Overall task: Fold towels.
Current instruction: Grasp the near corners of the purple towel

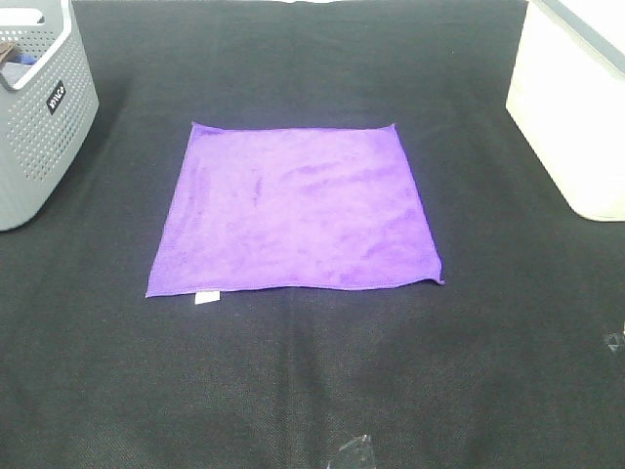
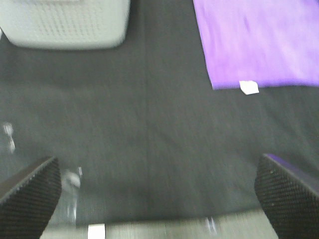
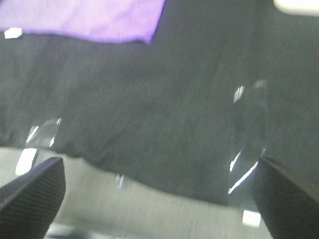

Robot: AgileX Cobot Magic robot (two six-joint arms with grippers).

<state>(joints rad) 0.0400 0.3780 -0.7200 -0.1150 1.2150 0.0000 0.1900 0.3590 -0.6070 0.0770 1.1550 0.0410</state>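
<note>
A purple towel (image 1: 298,208) lies flat and spread out in the middle of the black table cloth, with a small white tag (image 1: 206,297) at its near left corner. Neither gripper shows in the high view. The left wrist view shows the towel's near left corner (image 2: 259,45) and tag (image 2: 248,87), with my left gripper (image 2: 157,199) open and empty over the table's near edge. The right wrist view shows the towel's near right corner (image 3: 99,20), with my right gripper (image 3: 159,194) open and empty, well short of it.
A grey perforated basket (image 1: 34,107) stands at the back left and also shows in the left wrist view (image 2: 65,22). A white bin (image 1: 576,98) stands at the back right. Clear tape patches (image 3: 246,144) hold the black cloth (image 1: 312,371) near its front edge.
</note>
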